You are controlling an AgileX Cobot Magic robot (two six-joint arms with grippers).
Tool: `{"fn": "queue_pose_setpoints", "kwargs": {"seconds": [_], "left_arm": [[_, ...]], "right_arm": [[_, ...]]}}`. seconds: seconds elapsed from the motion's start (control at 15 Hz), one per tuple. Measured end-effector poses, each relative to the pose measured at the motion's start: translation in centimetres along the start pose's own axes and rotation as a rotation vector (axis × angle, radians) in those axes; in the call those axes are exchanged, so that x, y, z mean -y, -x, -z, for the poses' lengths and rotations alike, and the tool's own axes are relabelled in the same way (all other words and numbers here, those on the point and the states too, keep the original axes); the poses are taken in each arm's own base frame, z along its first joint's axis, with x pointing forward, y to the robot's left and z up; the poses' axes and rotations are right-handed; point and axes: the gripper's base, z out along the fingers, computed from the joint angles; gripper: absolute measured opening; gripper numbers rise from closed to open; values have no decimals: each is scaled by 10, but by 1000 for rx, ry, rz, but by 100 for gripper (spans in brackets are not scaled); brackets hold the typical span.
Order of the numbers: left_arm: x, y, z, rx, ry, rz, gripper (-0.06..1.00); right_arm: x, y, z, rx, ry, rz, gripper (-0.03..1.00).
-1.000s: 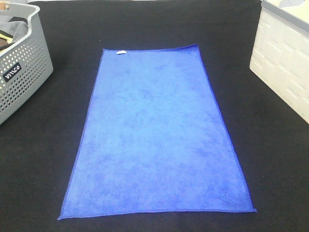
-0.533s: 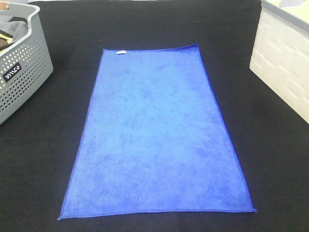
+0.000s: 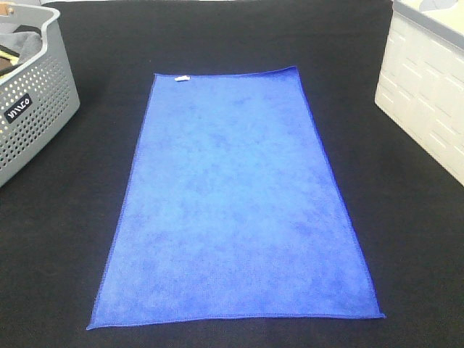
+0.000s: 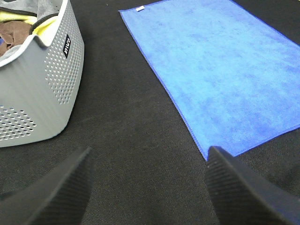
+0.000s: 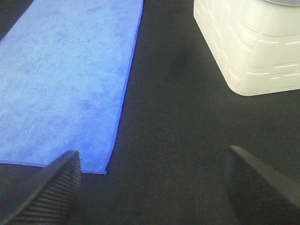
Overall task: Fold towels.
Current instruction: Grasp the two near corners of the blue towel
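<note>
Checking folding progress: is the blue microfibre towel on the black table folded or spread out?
Spread out: the blue microfibre towel lies flat as one long rectangle, all four corners showing, no fold visible.

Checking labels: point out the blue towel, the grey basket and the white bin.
blue towel (image 3: 232,203), exterior high view, middle of the flat cloth.
grey basket (image 3: 51,94), exterior high view, perforated side wall.
white bin (image 3: 428,101), exterior high view, ribbed side wall.

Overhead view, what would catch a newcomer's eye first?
The blue towel lies spread flat in the middle of the black table. A gray perforated basket with cloths inside stands at the far left, and a white bin at the far right.
</note>
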Motion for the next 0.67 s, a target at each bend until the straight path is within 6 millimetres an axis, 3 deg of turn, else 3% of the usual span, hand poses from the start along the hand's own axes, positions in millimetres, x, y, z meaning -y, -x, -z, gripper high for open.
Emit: {"fn": "queue_pose_setpoints", "kwargs": {"seconds": [0.4,0.67], "left_arm": [[-4,7,-8,-23,10,159,65],[-8,31,-35,-49,-52,340,65]], "right_arm": [[3,6,-9,-57,-14,-93,77],[3,26,-40,-218,21,-140,77]]}}
